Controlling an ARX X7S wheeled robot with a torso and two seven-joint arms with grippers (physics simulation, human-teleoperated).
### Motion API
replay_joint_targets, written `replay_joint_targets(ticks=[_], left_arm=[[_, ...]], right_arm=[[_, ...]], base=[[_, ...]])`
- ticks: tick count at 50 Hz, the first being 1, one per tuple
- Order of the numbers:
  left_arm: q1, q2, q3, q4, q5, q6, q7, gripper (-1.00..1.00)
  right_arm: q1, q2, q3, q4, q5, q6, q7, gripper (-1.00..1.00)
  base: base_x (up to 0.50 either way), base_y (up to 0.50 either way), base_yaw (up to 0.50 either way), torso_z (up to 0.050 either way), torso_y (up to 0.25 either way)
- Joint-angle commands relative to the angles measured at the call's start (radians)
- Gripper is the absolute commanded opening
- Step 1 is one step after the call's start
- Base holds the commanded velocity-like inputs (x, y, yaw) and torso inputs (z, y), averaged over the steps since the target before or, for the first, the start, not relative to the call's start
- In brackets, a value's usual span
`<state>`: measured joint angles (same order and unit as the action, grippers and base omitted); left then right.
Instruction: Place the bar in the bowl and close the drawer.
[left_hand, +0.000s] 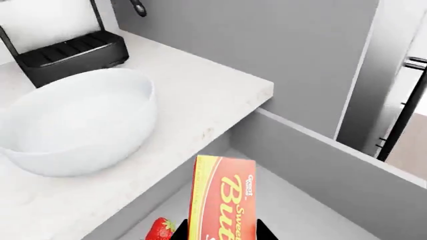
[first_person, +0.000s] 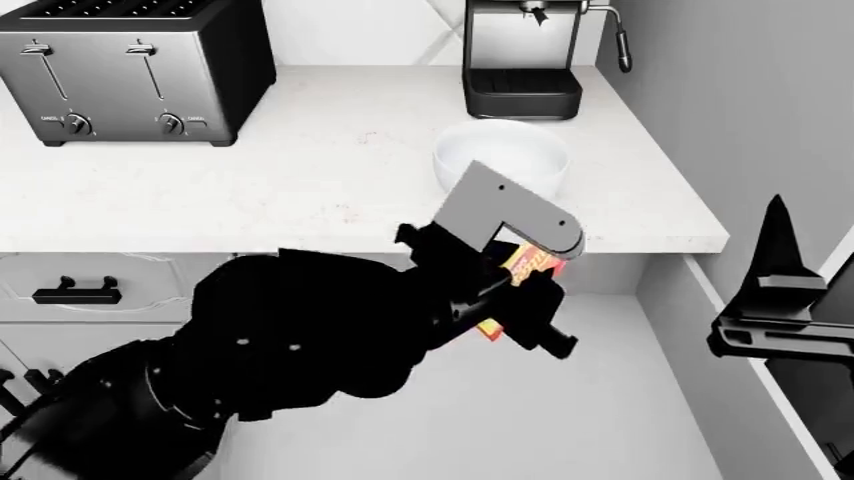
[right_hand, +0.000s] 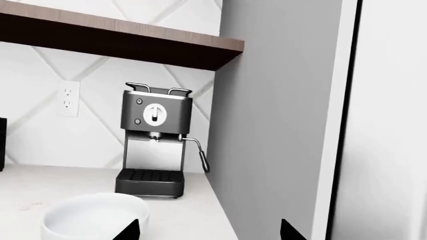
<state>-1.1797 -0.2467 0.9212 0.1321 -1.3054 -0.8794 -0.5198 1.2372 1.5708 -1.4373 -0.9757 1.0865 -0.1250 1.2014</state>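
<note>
Though half-hidden, left end effector (left_hand: 223, 235) grips the bar (left_hand: 222, 197) (right's spread wide).

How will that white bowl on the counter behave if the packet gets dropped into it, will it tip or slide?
The bowl looks deep and broad, so it probably won't tip. Its glossy sides and the smooth counter suggest it could slide if nudged. The butter packet in the left gripper seems small and light.

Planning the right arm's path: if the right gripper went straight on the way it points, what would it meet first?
Probably the coffee machine past the bowl; the right gripper seems aimed beside it, toward the grey side panel, but depth is unclear.
</note>
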Motion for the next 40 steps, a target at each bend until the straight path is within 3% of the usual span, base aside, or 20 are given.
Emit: replay_joint_targets(ticks=[1,16,18,23,26,40], left_arm=[[-0.235,0.027,-0.1,-0.128,0.044,0.029,0.015,-1.0],[-0.489,0.236,-0.045,-0.712,0.247,0.191,0.238,-1.0],[-0.535,0.246,0.057,-0.817,0.173,0.283,0.245,-1.0],[-0.667,0.247,0.52,-0.977,-0.222,0.551,0.244,-1.0],[-0.682,0.247,0.633,-0.994,-0.306,0.609,0.241,-1.0],[-0.591,0.247,0.651,-1.026,-0.26,0.639,0.21,-1.0]], right_arm=[[-0.003,0.0,0.003,0.001,-0.005,-0.014,-0.004,1.0],[-0.022,0.0,-0.01,0.005,-0.031,-0.074,-0.015,1.0],[-0.042,0.0,-0.03,0.022,-0.053,-0.104,-0.025,1.0],[-0.06,0.0,-0.046,0.043,-0.066,-0.136,-0.04,1.0],[-0.065,0.0,-0.049,0.046,-0.073,-0.142,-0.04,1.0],[-0.105,0.0,-0.085,0.075,-0.123,-0.219,-0.033,1.0]], base=[[0.0,0.0,0.0,0.0,0.0],[0.0,0.0,0.0,0.0,0.001],[0.0,0.0,0.0,0.0,0.0],[0.0,0.0,0.0,0.0,0.0],[0.0,0.0,0.0,0.0,0.003],[0.0,0.0,0.0,0.0,0.001]])
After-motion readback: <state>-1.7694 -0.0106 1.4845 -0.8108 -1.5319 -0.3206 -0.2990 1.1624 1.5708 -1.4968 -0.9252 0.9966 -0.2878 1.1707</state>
